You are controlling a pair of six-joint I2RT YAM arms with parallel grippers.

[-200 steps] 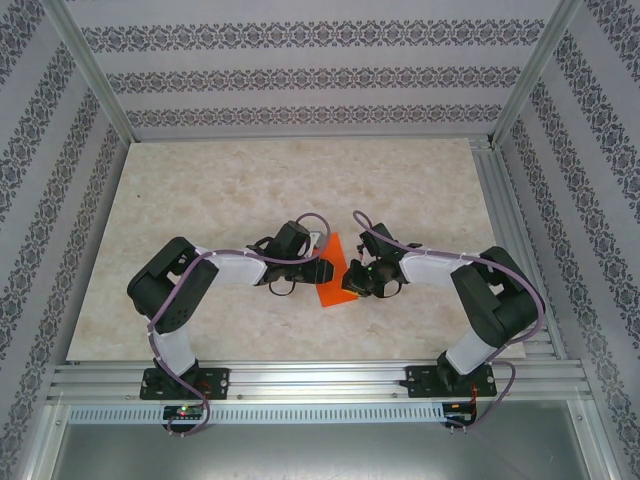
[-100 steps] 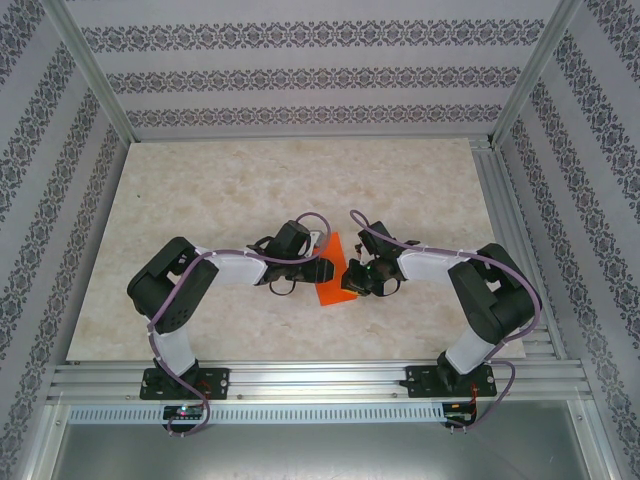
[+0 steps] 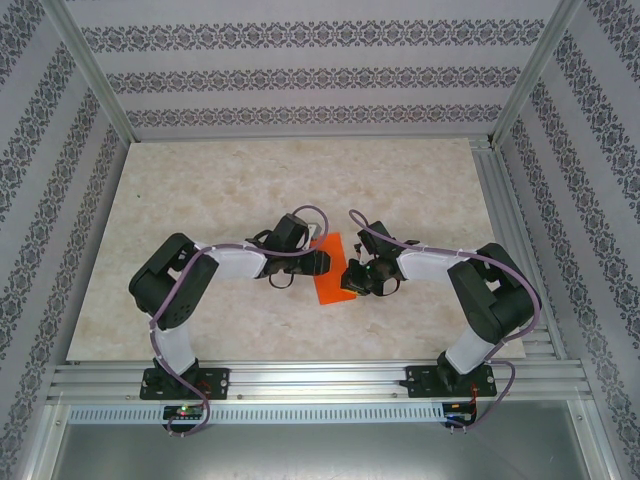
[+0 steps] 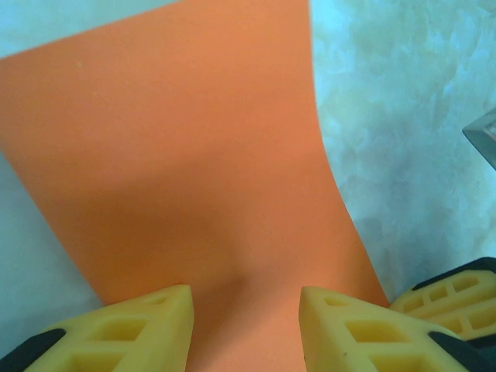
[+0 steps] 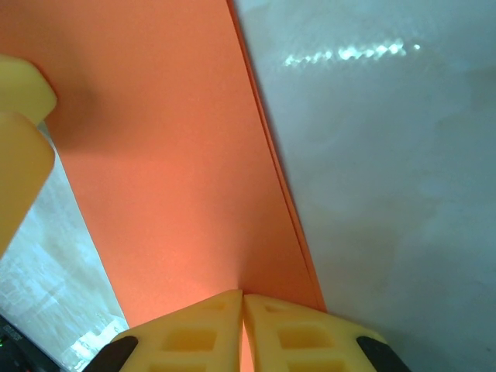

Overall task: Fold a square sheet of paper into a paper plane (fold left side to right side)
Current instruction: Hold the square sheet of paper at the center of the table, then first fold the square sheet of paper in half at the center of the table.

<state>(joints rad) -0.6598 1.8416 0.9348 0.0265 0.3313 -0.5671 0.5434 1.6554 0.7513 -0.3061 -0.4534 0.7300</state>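
The square sheet of paper [image 3: 333, 270] is bright orange and lies folded into a narrow strip on the table between both arms. In the right wrist view the paper [image 5: 170, 155] shows two layers along its right edge. My right gripper [image 5: 242, 304] has its jaws together at the near edge, with a sliver of orange between them. My left gripper [image 4: 246, 310] stands open, its yellow fingers [image 4: 147, 329] low over the paper [image 4: 194, 155] from the opposite side. From above, the left gripper [image 3: 322, 262] and right gripper [image 3: 350, 278] flank the strip.
The marble-patterned table top [image 3: 300, 180] stretches behind the arms. Patterned walls and a metal frame post [image 3: 530, 70] enclose it. An aluminium rail [image 3: 320, 380] runs along the near edge by the arm bases.
The left gripper has shifted slightly away from the arm bases, the right one staying still. The paper stays in place.
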